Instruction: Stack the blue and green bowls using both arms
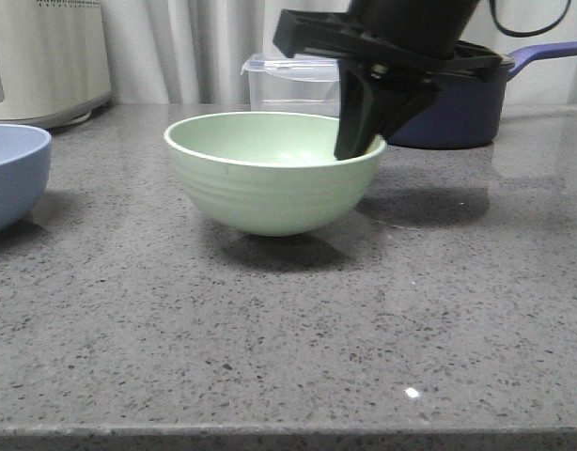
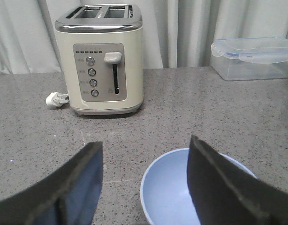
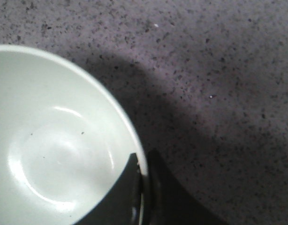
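Grey speckled surface [image 1: 298, 329] carries everything. At its back, left to right: cream toaster [image 2: 102, 61], clear lidded container [image 1: 290, 83], dark navy pot [image 1: 458, 111].

Green bowl [image 1: 270, 174] sits upright near mid-surface. Blue bowl [image 1: 11, 174] sits upright well apart from it, at the left edge of the front view, only partly in frame.

Right pincer [image 1: 356, 141] comes down from above onto the green bowl's right rim. Right wrist view: one finger inside the wall, one outside, the rim between them, fingers drawn in close on it. Reads as clamped on the rim, though true contact is hard to confirm.

Left pincer [image 2: 145, 183] hovers over the blue bowl, partly open, holding nothing. One finger [image 2: 219, 183] overlaps the bowl's opening; the other lies outside the rim, over bare surface.

Judgement: each arm is nearest its own bowl. Blue is the smaller, so it likely goes into the green, travelling rightward.
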{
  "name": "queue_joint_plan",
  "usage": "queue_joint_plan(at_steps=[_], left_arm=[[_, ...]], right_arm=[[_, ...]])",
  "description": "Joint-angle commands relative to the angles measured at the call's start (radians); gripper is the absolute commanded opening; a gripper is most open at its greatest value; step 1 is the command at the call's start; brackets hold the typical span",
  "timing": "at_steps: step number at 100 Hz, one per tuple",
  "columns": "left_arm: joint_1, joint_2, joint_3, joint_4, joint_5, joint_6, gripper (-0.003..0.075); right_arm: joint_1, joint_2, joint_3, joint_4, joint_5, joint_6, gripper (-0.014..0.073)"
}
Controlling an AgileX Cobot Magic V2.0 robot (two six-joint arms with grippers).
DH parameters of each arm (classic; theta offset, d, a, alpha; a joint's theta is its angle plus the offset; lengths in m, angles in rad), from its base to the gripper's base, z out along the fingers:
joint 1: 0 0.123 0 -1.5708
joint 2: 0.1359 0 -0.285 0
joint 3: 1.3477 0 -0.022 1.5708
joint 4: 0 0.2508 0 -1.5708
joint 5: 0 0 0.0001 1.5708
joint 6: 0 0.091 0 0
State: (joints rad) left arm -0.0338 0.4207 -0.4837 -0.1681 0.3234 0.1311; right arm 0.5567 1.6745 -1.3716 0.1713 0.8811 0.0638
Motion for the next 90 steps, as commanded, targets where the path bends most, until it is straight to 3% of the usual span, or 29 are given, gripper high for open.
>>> queue_joint_plan(at_steps=[1,29,63,90], left_arm=[[0.003,0.012,-0.038,-0.014,-0.080,-0.005,0.0399],[0.003,0.012,-0.038,-0.014,-0.080,-0.005,0.0399],[0.003,0.012,-0.038,-0.014,-0.080,-0.005,0.0399],[0.003,0.012,-0.038,-0.014,-0.080,-0.005,0.0399]], right_arm=[[0.002,-0.034,-0.040,0.008,-0.050,-0.014,-0.0057],[0.002,-0.032,-0.040,0.008,-0.054,-0.014,0.0200],[0.002,-0.108,-0.025,-0.003,-0.058,-0.014,0.0202],[0.002,-0.247,0.123,-0.005,-0.119,-0.014,0.0202]])
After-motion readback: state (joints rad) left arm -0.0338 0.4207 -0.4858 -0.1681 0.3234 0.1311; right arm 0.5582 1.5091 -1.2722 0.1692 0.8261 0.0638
